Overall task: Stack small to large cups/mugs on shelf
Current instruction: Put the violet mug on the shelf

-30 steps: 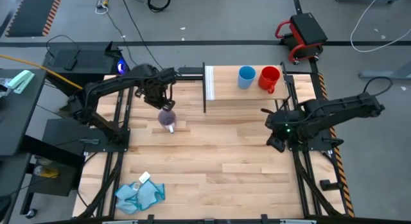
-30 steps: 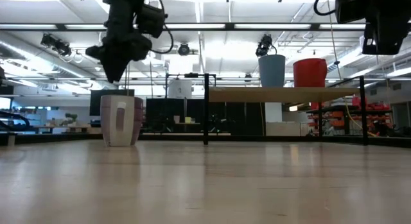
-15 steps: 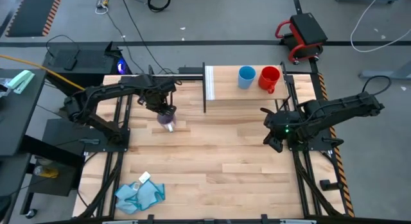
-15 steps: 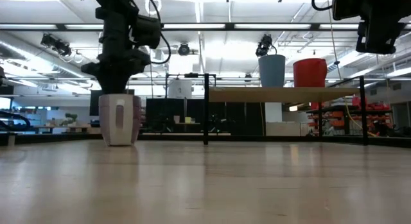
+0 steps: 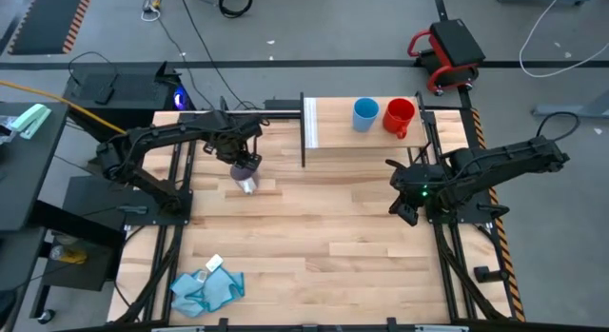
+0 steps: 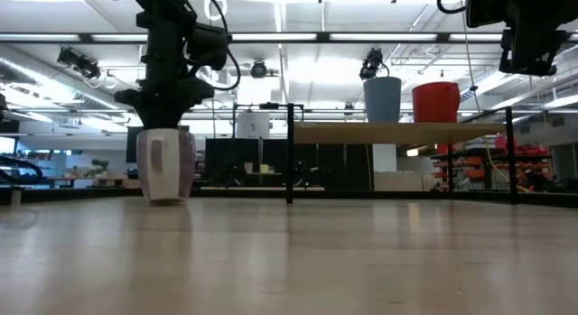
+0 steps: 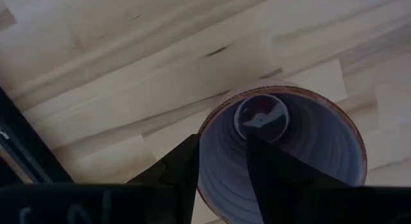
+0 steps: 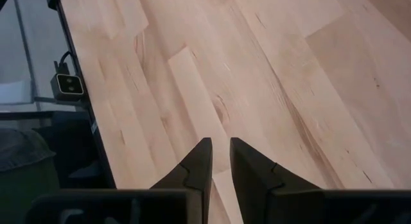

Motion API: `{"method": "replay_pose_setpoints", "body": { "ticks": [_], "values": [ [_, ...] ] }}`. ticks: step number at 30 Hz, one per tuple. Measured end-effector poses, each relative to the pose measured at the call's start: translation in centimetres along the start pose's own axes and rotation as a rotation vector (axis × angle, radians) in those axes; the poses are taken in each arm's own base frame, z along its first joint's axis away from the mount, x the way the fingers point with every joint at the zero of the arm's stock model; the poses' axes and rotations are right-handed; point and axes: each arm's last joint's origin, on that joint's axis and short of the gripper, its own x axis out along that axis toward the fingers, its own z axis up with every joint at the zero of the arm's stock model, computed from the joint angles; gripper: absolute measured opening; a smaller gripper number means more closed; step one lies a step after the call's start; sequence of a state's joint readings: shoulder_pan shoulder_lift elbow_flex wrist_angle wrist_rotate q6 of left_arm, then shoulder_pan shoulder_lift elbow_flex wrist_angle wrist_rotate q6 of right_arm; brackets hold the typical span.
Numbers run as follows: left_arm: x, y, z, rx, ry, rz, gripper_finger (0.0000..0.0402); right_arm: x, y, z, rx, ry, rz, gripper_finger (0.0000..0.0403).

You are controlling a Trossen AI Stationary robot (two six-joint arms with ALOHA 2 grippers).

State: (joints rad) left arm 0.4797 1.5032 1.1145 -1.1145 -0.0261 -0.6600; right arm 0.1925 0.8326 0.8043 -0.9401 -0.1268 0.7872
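The translucent purple-grey mug [image 5: 246, 184] stands upright on the tabletop at the far left, also in the low view [image 6: 166, 166]. My left gripper [image 7: 223, 144] is open and points down into it, one finger inside the mug and one outside. On the shelf [image 5: 381, 142] stand the light-blue cup [image 5: 365, 113] and, to its right, the red mug [image 5: 400, 116], both on their bases. My right gripper [image 8: 221, 147] hangs above the table's right side [image 5: 403, 214], its fingers a narrow gap apart with nothing between them. My left gripper comes from above, pointing down, astride the mug's rim wall [image 7: 204, 137]. One finger [image 7: 273, 169] is inside the hollow; the other finger [image 7: 183, 169] lies along the outside of the wall. The mug stands upright on the table.
A white panel [image 5: 309, 125] and a dark post [image 6: 289, 152] mark the shelf's left end. A blue-green cloth [image 5: 207, 286] lies near the front left corner. Bare wood stretches across the table's middle [image 5: 324, 227].
My left gripper has sunk straight down from above the purple-grey mug until its fingers stand over the rim. In the last half second the mug has shifted a little toward the table's left and turned slightly, still upright.
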Motion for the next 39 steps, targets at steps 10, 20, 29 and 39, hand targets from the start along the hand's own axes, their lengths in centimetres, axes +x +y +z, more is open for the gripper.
{"method": "replay_pose_setpoints", "body": {
  "ticks": [10, 20, 29, 39],
  "values": [
    [-0.2, -0.5, -0.5, 0.008, 0.024, -0.034, 0.0131, 0.0, 0.0, 0.0, 0.0, 0.0, 0.0, 0.0064],
    [-0.6, -1.1, -1.2, -0.004, 0.019, -0.059, 0.0131, 0.0, 0.0, 0.0, -0.001, 0.0, 0.0, 0.0064],
    [-1.9, -0.5, -1.9, -0.022, -0.008, -0.086, 0.0132, 0.0, 0.0, 0.0, -0.001, -0.005, -0.004, 0.0064],
    [-1.2, -0.4, -1.6, 0.01, 0.014, -0.031, 0.0129, 0.0, 0.0, 0.1, -0.001, -0.016, -0.015, 0.0064]
  ]
}}
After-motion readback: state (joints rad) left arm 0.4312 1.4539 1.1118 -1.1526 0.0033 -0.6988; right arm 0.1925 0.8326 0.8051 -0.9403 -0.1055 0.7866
